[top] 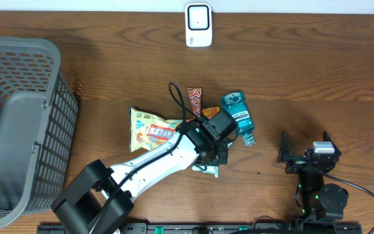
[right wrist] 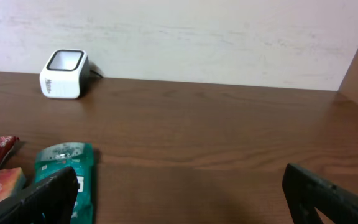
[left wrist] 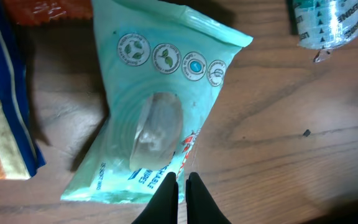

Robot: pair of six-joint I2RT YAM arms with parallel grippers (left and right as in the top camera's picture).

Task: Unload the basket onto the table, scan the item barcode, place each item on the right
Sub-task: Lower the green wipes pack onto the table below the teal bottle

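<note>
Left pincer (left wrist: 182,182): tips together above the wipes pack (left wrist: 160,106) near edge; nothing pinched.
Pack: flat on worktop (left wrist: 291,130), directly ahead of tips.
Handling: light, soft, slippery film; grab the crimped end seal.

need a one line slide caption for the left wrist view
Left gripper hovers closed and empty above the edge of a wet wipes pack on the wooden table, mouthwash bottle beyond.

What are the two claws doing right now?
Left gripper: closed, holding nothing, above the edge of the wipes packet.
Right gripper: open, holding nothing.
</note>
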